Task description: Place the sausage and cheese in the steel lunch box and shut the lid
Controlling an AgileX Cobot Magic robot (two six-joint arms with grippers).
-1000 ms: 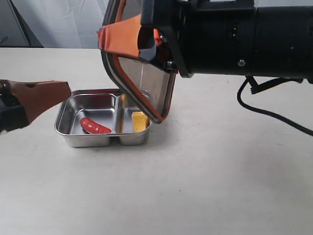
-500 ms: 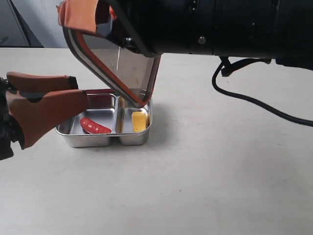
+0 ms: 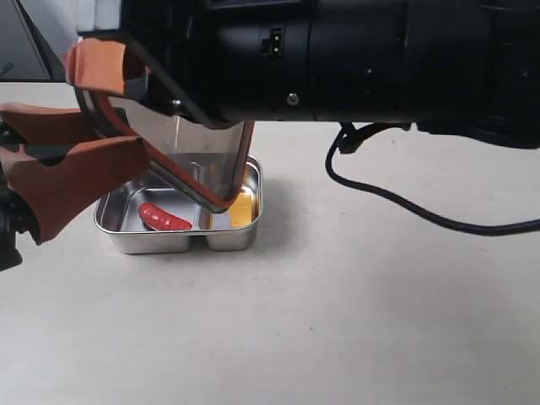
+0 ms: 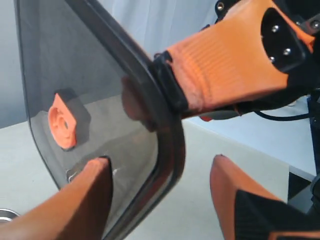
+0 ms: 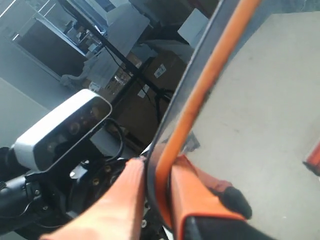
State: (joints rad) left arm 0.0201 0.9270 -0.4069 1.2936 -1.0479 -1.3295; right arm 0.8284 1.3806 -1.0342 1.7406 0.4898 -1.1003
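While the right gripper [image 5: 156,192] clamps the lid [image 3: 192,148] steeply tilted over the steel lunch box [image 3: 243,241], sausage [image 3: 164,218] in its left compartment, cheese [image 3: 241,209] in its right, and the left gripper [image 4: 161,172] gapes nearby, the lid's low corner could catch inside and seat crooked.

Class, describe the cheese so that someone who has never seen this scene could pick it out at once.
On the pale table sits a shiny steel lunch box with two compartments. The cheese lies in the narrower one, on the right in the exterior view. It is a yellow-orange block; its neighbour, the sausage, is red and long.
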